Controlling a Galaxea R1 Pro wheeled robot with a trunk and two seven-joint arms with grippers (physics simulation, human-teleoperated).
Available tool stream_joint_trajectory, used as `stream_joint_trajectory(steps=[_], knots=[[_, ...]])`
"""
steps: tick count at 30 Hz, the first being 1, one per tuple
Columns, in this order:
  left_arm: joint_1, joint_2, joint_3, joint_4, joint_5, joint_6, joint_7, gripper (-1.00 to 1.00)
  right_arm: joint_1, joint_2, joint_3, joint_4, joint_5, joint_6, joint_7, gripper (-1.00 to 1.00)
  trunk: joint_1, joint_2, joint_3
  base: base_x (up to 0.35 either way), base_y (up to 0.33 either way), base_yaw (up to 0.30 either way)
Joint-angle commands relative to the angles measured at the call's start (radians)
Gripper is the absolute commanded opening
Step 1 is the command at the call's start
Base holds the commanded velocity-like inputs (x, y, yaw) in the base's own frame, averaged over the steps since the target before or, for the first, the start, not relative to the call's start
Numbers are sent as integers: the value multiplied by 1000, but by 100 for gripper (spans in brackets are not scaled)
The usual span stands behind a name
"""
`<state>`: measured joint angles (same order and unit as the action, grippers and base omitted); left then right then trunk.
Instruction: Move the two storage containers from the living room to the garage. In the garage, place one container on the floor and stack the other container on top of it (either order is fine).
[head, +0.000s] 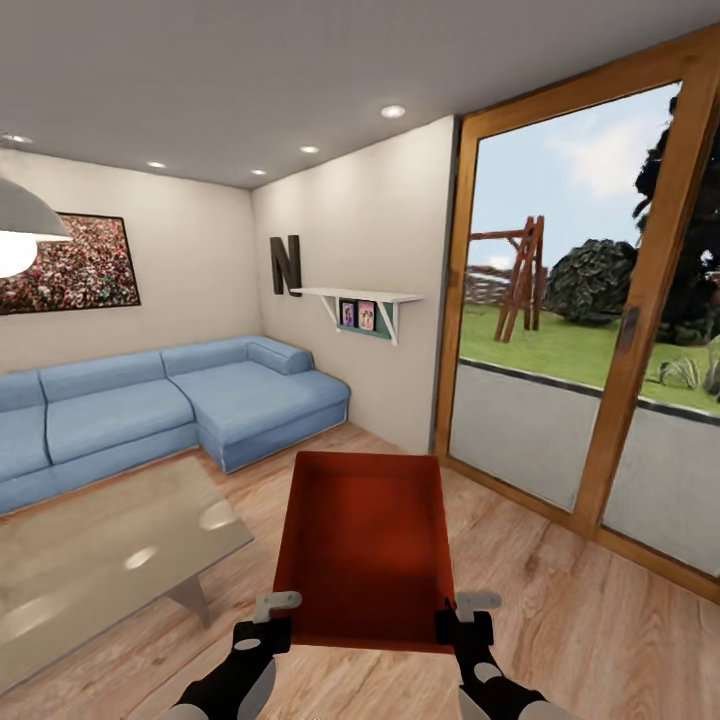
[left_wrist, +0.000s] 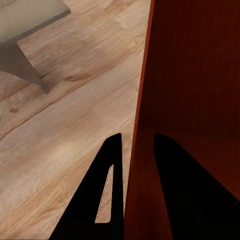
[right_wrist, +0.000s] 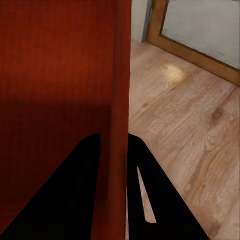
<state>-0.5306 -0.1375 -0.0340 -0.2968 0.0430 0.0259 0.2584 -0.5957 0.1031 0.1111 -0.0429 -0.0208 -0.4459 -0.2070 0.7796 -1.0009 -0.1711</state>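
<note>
Carrying 1 storage container out of the living room is the step in hand, judged from the wood-plank floor, the blue sofa and the glass door around the robot.

1. Grip state. The left gripper pinches the container's left wall: in the left wrist view 1 finger lies outside the wall and the other inside it. The right gripper pinches the right wall the same way, with a finger outside and 1 inside. Both pairs of jaws are pressed onto a wall, not spread.

2. Position. The container hangs between the 2 grippers, clear of the floor, its near rim level with the fingertips and its far end reaching forward of them. A glass coffee table stands off the left gripper's outer side.

3. Appearance. The container is a plain orange-red rectangular bin, open at the top, with straight walls and a bare interior.

4. Next move. The base likely must turn and drive toward the garage with both grips kept even, so the bin does not tilt or slip.
</note>
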Motion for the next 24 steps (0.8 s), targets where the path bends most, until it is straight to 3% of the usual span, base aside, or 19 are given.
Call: stream_joint_trajectory(steps=[1, 24], knots=[[0, -1, -6, 2, 23, 3, 4, -100, -1, 0, -11, -46, 25, -5, -2, -100, 0, -1, -2, 0, 0, 300], [0, -1, -6, 3, 22, 3, 4, -100, -1, -1, -11, -46, 22, -5, 0, -100, 0, -1, -2, 0, 0, 300]])
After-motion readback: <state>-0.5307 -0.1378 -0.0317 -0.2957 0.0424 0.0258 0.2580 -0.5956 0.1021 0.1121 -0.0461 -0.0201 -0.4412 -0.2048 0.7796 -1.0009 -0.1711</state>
